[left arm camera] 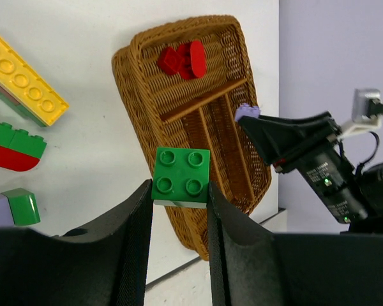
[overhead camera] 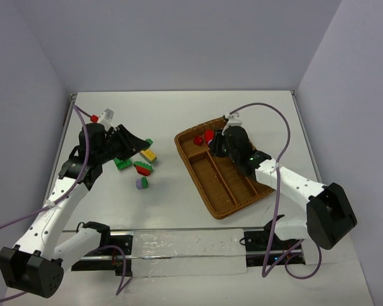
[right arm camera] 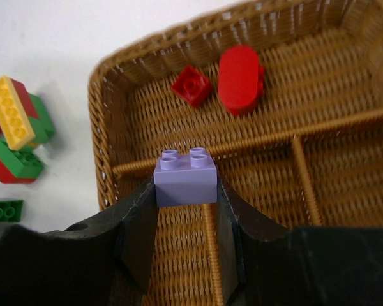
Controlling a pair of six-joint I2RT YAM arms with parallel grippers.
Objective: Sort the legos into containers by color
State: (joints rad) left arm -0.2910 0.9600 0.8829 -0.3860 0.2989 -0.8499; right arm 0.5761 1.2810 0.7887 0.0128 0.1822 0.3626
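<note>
My L pincer (left arm camera: 180, 191) clamps small green studded plastic brick (left arm camera: 181, 176) above white tabletop (left arm camera: 83, 127); R pincer (right arm camera: 186, 191) holds pale purple studded brick (right arm camera: 186, 175) over brown woven wicker tray (right arm camera: 102, 127). Both look light, rigid, slick: pinch flat sides.

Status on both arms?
Both loaded: left gripper shut on green brick, right gripper shut on purple brick over the tray. Two red legos in its crosswise section. Nothing blocking the drop.
</note>
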